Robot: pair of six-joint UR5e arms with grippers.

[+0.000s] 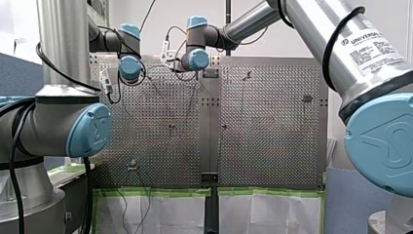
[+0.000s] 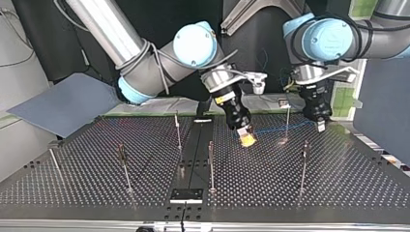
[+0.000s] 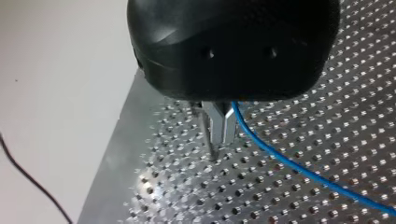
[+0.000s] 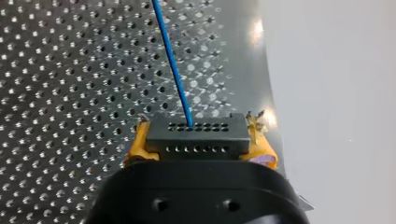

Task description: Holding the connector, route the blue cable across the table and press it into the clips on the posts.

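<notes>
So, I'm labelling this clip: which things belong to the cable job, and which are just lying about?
Job: blue cable, connector, my right gripper holding it, my left gripper, clip posts.
Lying about: grey sheet beside the table, white sheets taped at its edge.

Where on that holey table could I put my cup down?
In the top view, the table's near strip, before the posts, is mostly bare. Crowded at the back: my right gripper, my left gripper and the blue cable between them.

- The table looks to us like bare metal, shiny, with glare spots.
- The blue cable has a smooth, slightly glossy plastic coat.
- The connector we find matt, dark plastic.
</notes>
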